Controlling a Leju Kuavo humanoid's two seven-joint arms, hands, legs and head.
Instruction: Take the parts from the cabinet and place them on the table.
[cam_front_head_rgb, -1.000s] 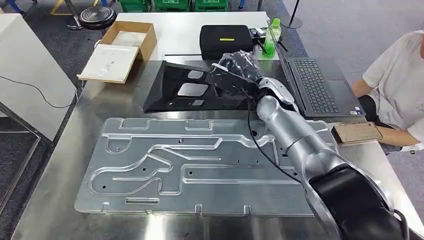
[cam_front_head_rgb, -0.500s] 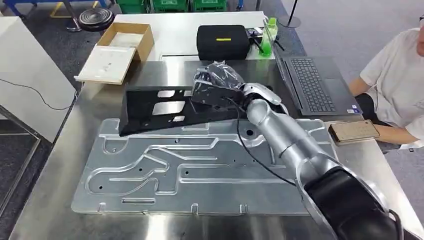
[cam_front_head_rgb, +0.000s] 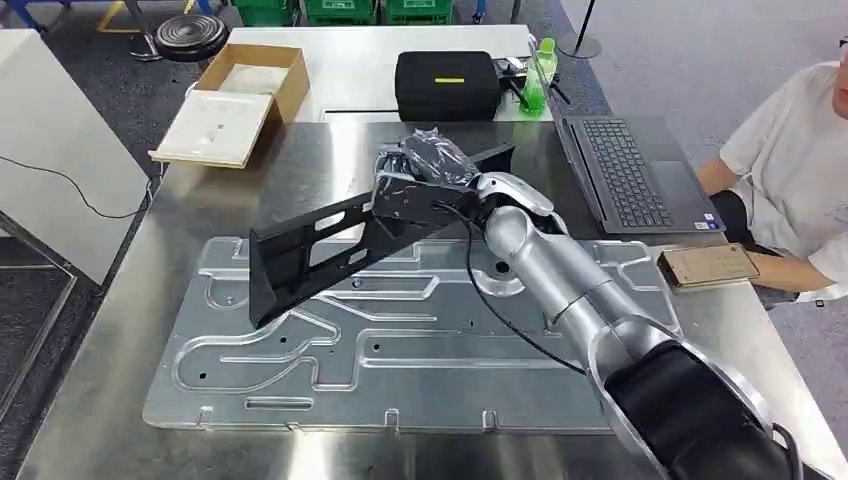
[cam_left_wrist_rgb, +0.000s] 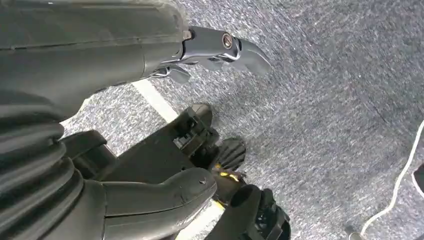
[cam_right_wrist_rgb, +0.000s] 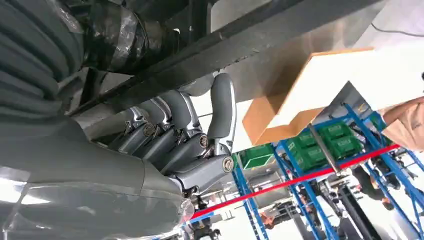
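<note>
A long black panel part (cam_front_head_rgb: 320, 245) with cut-outs hangs tilted over the table, its low end near the left of a big aluminium plate (cam_front_head_rgb: 400, 350) and its high end pointing back right. My right hand (cam_front_head_rgb: 425, 170), wrapped in clear plastic, grips the panel nearer its high end. In the right wrist view the fingers (cam_right_wrist_rgb: 185, 145) curl under the edge of the black panel (cam_right_wrist_rgb: 240, 45). My left hand (cam_left_wrist_rgb: 125, 55) hangs over grey floor, fingers and thumb apart, holding nothing.
The steel table (cam_front_head_rgb: 200, 200) carries a laptop (cam_front_head_rgb: 625, 170) and a brown phone (cam_front_head_rgb: 712, 265) on the right. A black case (cam_front_head_rgb: 447, 85), a green bottle (cam_front_head_rgb: 540, 75) and a cardboard box (cam_front_head_rgb: 245, 95) stand behind. A person (cam_front_head_rgb: 790, 170) sits at the right edge.
My right hand has swung the black panel from lying flat at the back of the table to tilted up on edge, and carried it left and nearer, over the aluminium plate.
</note>
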